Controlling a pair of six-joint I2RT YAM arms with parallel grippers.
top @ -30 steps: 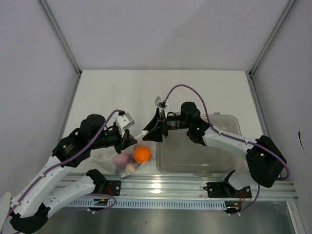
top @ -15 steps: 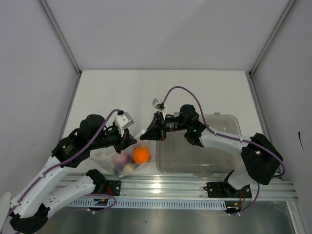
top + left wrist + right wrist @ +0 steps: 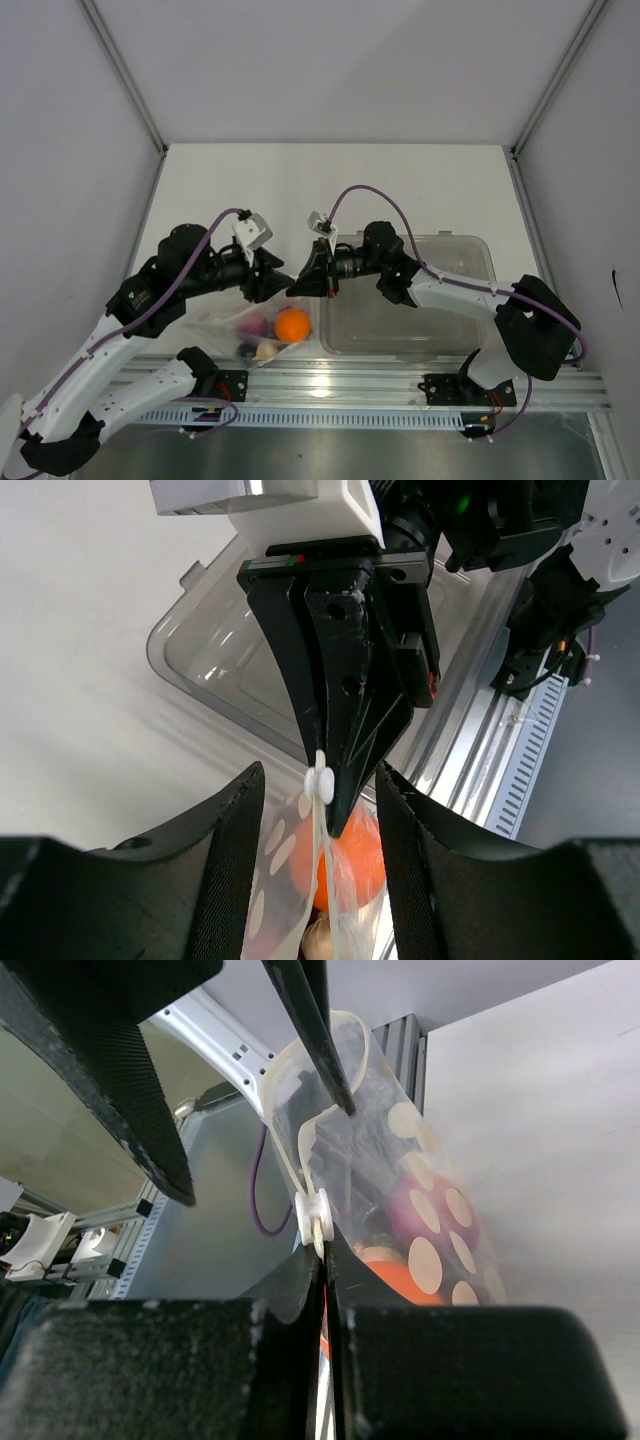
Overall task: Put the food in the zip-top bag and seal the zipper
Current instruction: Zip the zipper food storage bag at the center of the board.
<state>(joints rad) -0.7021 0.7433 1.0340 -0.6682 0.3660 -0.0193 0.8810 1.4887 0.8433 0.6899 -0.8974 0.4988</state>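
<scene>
The white table bears everything, and both arms' bases are in view near the bottom of the top view. The clear tub lies right of centre, its far part crossed by the right arm.

The zip-top bag, clear film printed with white dots, sits just left of the tub at the table's near edge. It is lifted at its mouth between the two grippers. From above its outline nearly vanishes against the white surface.

The left gripper has its jaws well apart, either side of the bag's mouth. In the right wrist view one thin finger reaches the mouth edge, though contact cannot be judged.

The right gripper is pinched together on the zipper right behind the white slider. Beyond the slider the strip's two halves loop apart.

Inside the bag lie the orange ball, the purple round fruit and the small beige lump. A dark shape beside the lump is too blurred to name. The wrist views show the fruit only in part, behind dots and fingers.
</scene>
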